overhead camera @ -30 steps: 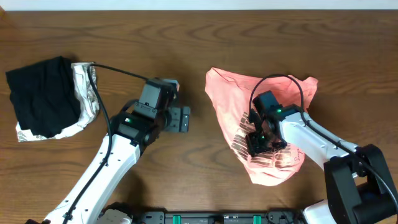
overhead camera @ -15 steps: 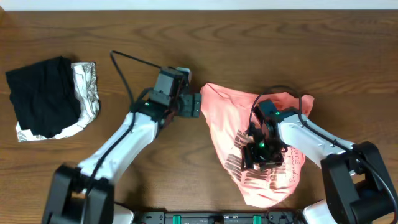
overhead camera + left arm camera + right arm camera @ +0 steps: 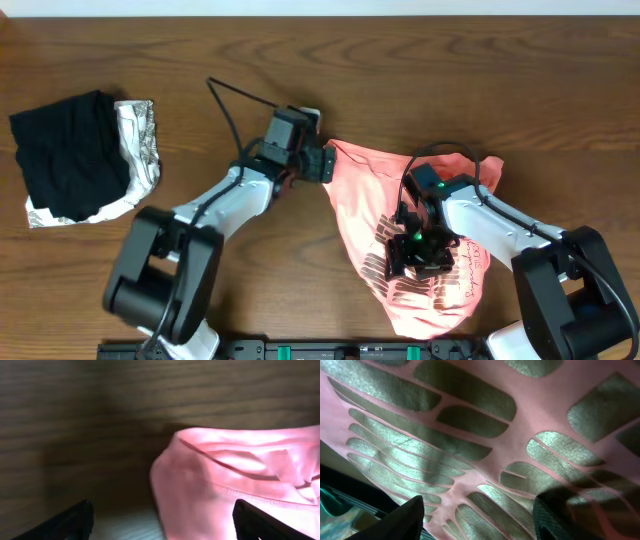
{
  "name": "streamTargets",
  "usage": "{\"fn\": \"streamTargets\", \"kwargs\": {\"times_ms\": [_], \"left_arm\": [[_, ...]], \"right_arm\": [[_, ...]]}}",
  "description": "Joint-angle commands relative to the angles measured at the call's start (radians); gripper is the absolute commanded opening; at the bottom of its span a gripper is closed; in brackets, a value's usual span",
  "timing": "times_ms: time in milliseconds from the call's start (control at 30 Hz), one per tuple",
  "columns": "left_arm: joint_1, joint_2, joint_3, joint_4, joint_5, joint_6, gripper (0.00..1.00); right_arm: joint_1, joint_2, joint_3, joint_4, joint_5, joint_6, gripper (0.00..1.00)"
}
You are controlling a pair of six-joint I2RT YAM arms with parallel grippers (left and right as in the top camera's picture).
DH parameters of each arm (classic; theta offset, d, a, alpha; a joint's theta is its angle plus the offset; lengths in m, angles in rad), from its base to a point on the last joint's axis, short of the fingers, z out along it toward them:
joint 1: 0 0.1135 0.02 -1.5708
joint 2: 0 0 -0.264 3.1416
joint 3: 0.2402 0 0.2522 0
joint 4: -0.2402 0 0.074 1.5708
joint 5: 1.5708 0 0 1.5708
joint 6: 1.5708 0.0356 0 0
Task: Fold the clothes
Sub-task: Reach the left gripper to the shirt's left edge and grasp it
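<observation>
T-shirt (image 3: 362,205) lies crumpled on the table (image 3: 200,60) — its corner dead ahead of the left gripper (image 3: 320,166), jaws spread wide and empty — long axis running away toward the right gripper (image 3: 418,260), parted over the lettering (image 3: 455,278), gripping nothing evident.

Table (image 3: 200,60) | pink T-shirt (image 3: 365,200) | black garment (image 3: 65,150), seemingly over silvery cloth (image 3: 140,140)
</observation>
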Motion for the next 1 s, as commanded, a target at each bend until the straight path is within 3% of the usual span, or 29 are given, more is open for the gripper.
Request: {"fn": "streamTargets", "kwargs": {"times_ms": [0,167,467,533,667,800,967], "left_arm": [[-0.031,0.052,0.015,0.041,0.035,0.033,0.88],[-0.067,0.106,0.015,0.122,0.034,0.094,0.87],[-0.071,0.143,0.015,0.159,0.034,0.096,0.85],[-0.071,0.143,0.015,0.160,0.034,0.096,0.64],[-0.070,0.131,0.015,0.159,0.034,0.095,0.06],[-0.070,0.070,0.015,0.158,0.010,0.096,0.06],[-0.070,-0.107,0.015,0.127,-0.053,0.104,0.06]], "right_arm": [[0.015,0.022,-0.022,0.018,-0.007,0.012,0.68],[0.015,0.022,-0.022,0.018,-0.007,0.012,0.68],[0.015,0.022,-0.022,0.026,-0.007,0.011,0.67],[0.015,0.022,-0.022,0.034,-0.007,0.012,0.66],[0.014,0.022,-0.022,0.038,-0.006,0.011,0.61],[0.014,0.022,-0.021,0.094,-0.007,0.011,0.51],[0.008,0.011,0.045,0.133,0.044,0.003,0.45]]}}
